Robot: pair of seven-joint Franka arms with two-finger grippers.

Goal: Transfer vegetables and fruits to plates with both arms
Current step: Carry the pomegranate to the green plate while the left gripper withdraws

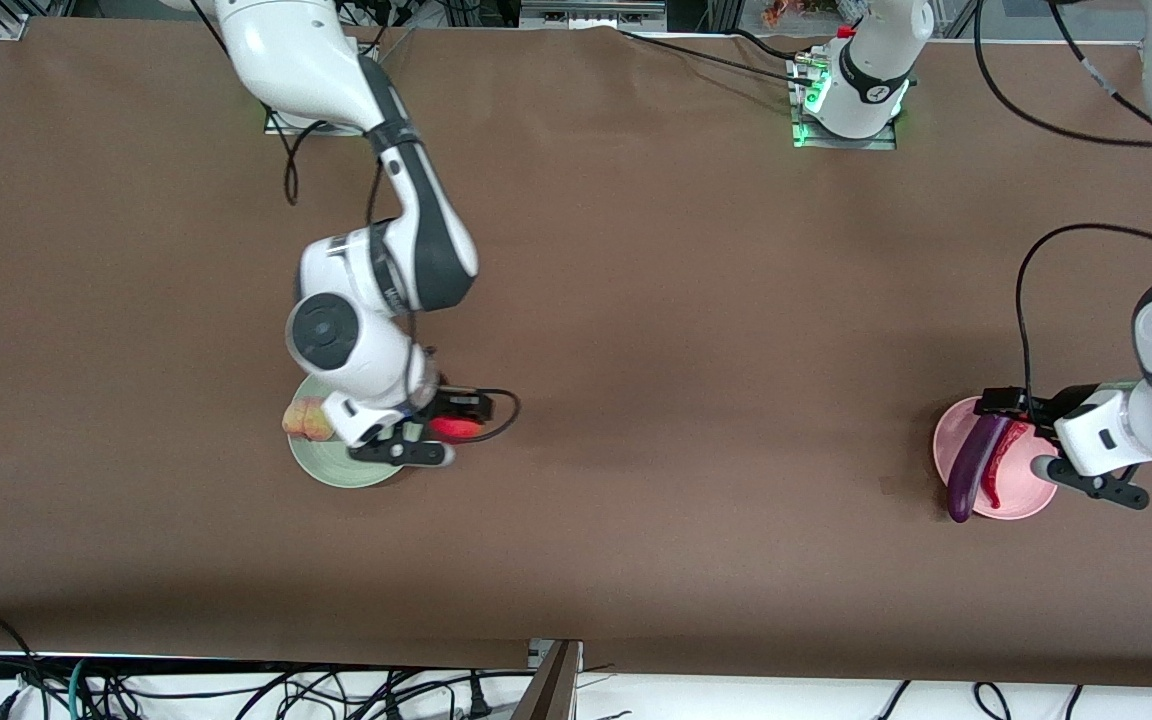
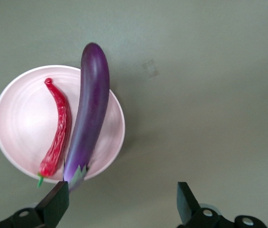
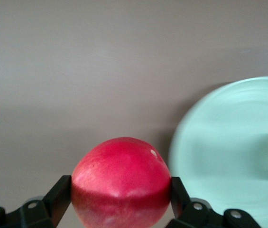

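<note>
Front view. The right tool (image 1: 433, 432) hangs beside the mint green plate (image 1: 336, 468), on the side toward the left arm's end of the table (image 1: 656, 300), closed on the red fruit (image 1: 453, 428). The peach (image 1: 308, 418) lies at the plate's rim, on its side away from the left arm's end of the table. The left tool (image 1: 1019, 420) is over the pink plate (image 1: 1021, 500), which carries the eggplant (image 1: 971, 465) and the chili pepper (image 1: 1004, 460). One end of the eggplant overhangs the rim on the side nearer the front camera.

Left wrist view. The left tool (image 2: 123, 199) stands wide open and holds nothing. One finger (image 2: 57, 199) sits just beside the cap end of the eggplant (image 2: 88, 118), which lies across the pink plate (image 2: 20, 118), side by side with the chili pepper (image 2: 58, 128). Risk: a sideways move of this finger could nudge the eggplant, and since it overhangs the rim at both ends it could roll or slide off.

Right wrist view. The right tool (image 3: 120, 197) grips the red fruit (image 3: 122, 178) at its widest part, both fingers touching it. The fruit is over bare table, not yet over the mint green plate (image 3: 214, 142). Risk: letting go here drops a round fruit outside the rim, and it would likely roll away. Risk: set down close to the peach, it could push the peach off the edge.
</note>
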